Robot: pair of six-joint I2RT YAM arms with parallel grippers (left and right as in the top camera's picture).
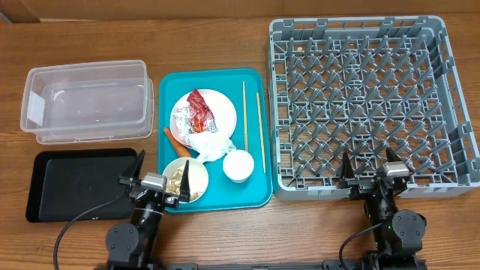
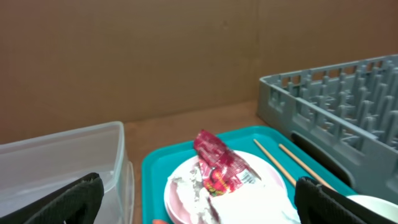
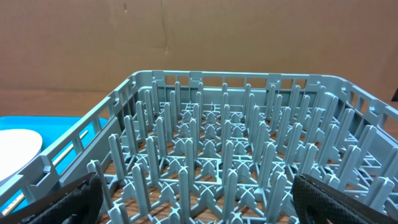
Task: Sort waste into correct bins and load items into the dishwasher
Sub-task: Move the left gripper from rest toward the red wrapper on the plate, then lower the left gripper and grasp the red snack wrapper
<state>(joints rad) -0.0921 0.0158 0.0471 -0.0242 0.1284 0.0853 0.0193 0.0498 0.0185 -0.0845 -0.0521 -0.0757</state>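
On the teal tray a pink plate carries a red-and-silver wrapper, with a crumpled white napkin at its near edge. An orange carrot lies beside it. Nearer me stand a bowl of scraps and a white cup. The grey dishwasher rack fills the right side. My left gripper hangs open over the tray's left edge. My right gripper hangs open at the rack's near wall. Both hold nothing.
The clear tub stands at the far left, with the black tray in front of it. Two wooden chopsticks lie along the teal tray's right side. A brown wall backs the table.
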